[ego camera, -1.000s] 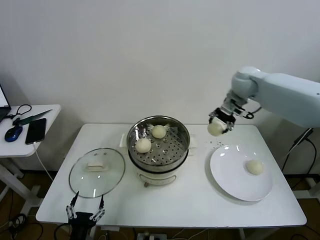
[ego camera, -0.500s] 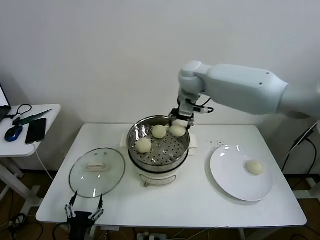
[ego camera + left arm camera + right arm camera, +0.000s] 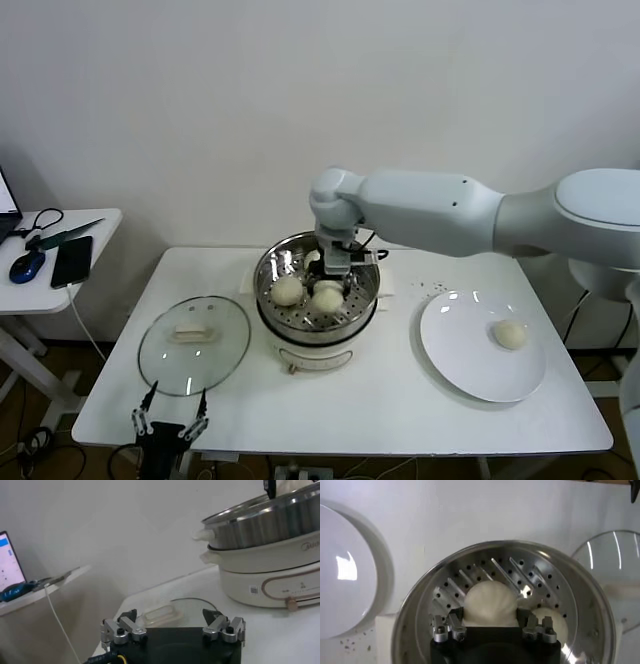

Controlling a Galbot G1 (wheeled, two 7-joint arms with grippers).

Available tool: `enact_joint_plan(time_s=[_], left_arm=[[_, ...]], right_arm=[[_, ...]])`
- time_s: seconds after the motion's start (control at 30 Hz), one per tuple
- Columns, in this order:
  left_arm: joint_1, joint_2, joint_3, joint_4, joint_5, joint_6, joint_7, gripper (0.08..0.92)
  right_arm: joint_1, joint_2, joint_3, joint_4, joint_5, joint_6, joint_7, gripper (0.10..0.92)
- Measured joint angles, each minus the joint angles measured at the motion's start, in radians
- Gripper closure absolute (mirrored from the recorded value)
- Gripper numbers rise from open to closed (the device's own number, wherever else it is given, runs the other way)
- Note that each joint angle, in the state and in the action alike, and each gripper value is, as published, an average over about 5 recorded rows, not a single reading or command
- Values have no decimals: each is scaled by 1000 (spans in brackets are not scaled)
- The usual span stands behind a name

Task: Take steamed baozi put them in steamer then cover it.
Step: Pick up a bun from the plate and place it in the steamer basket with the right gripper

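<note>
Inside the steamer [image 3: 300,325], the right hand [image 3: 331,287] hides one baozi [image 3: 328,298].

Smooth white right arm [image 3: 440,210], black screw-studded grippers.

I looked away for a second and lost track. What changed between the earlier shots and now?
The right gripper swung from above the plate leftward to the steamer and came down inside it, carrying a baozi that it still holds between its fingers. Unmoved: the two baozi already in the tray, the baozi on the plate, the cover on the table, and the left gripper.
</note>
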Motion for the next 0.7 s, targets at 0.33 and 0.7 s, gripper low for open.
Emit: enact_joint_plan(time_s=[0.33,0.7], left_arm=[[-9,6,-1,13,-5,0,0,177],[-8,8,-4,25,-10,-3,-1,177]], right_arm=[[-32,19,-3,5,-9,5,12,330],[-43,26,1,8,-5,1,15,220]])
